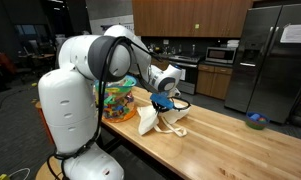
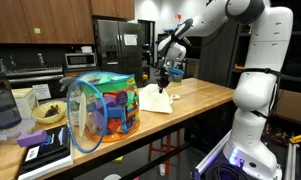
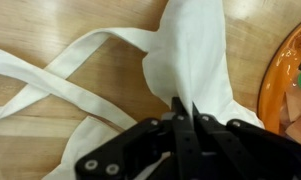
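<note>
Tightly, the jaws pinch the white cloth bag (image 3: 195, 60), fabric bunched between them.

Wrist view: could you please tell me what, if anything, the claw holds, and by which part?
The claw is shut on the white cloth bag, pinching a raised fold of its fabric; the straps lie on the table.

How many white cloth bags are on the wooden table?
1. The white cloth bag lies beside the colourful mesh basket, pinched by the shut gripper. Others may be hidden behind the robot.
</note>
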`<action>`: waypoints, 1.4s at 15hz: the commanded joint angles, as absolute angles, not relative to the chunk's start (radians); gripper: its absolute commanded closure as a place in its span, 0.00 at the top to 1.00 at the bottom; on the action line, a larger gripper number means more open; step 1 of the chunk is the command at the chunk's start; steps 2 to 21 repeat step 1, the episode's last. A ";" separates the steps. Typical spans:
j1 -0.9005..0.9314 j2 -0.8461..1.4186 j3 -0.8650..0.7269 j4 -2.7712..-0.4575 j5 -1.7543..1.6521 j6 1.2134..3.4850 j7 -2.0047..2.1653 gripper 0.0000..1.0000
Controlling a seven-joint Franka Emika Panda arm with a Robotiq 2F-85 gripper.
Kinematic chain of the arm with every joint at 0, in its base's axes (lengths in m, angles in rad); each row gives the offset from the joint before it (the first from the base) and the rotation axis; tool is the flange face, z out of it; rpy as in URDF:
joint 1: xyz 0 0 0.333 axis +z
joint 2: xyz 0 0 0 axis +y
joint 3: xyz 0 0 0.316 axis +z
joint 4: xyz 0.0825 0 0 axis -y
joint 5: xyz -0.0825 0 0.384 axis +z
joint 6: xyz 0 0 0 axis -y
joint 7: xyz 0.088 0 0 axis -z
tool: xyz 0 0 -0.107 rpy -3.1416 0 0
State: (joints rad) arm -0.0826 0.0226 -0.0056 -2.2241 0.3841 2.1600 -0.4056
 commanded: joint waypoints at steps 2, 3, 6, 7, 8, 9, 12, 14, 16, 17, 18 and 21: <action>-0.071 0.023 -0.018 -2.223 0.384 2.158 -0.405 0.04; -0.071 0.023 -0.018 -2.223 0.384 2.158 -0.405 0.04; -0.071 0.023 -0.018 -2.223 0.384 2.158 -0.405 0.04; -0.071 0.023 -0.018 -2.223 0.384 2.158 -0.405 0.04; -0.071 0.023 -0.018 -2.223 0.384 2.158 -0.405 0.04; -0.071 0.023 -0.018 -2.223 0.384 2.158 -0.405 0.04; -0.071 0.023 -0.018 -2.223 0.384 2.158 -0.405 0.04; -0.071 0.023 -0.018 -2.223 0.384 2.158 -0.405 0.04; -0.071 0.023 -0.018 -2.223 0.384 2.158 -0.405 0.04; -0.071 0.023 -0.018 -2.223 0.384 2.158 -0.405 0.04; -0.071 0.023 -0.018 -2.223 0.384 2.158 -0.405 0.04; -0.071 0.023 -0.018 -2.223 0.384 2.158 -0.405 0.04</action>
